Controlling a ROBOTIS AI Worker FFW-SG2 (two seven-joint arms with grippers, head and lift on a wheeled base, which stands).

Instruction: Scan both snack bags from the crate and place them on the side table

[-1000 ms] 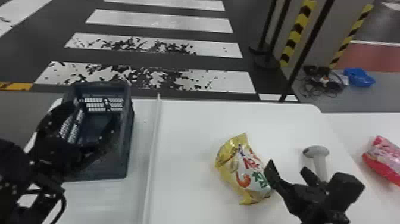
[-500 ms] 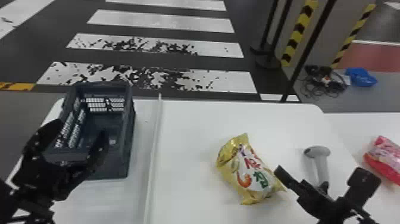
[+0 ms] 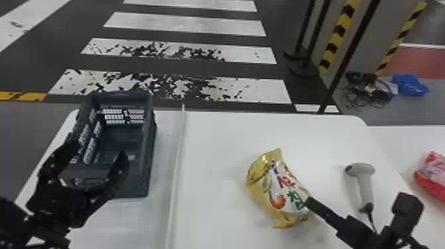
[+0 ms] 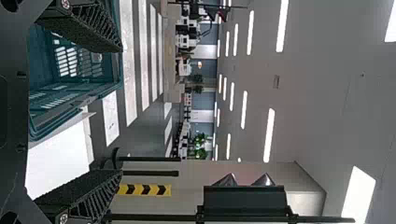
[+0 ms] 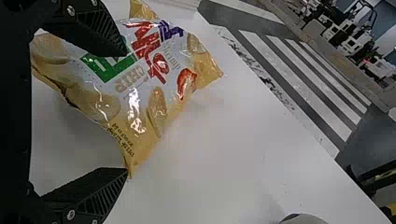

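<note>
1 white table (image 3: 225, 139) has a narrow raised strip (image 3: 177, 159) running from its far edge. Left of the strip stands 1 dark crate (image 3: 149, 152); right of it lie 1 gold snack bag (image 3: 281, 192) and 1 grey scanner (image 3: 362, 182). On the white side table (image 3: 397, 142), farther right, lies 1 pink-and-red snack bag (image 3: 433, 178).

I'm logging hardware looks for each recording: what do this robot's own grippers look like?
The left gripper and right gripper are both black. Each has two tapering fingers with finely ridged sides, narrowing towards the tips. Small silvery screws stand out near the finger bases.
</note>
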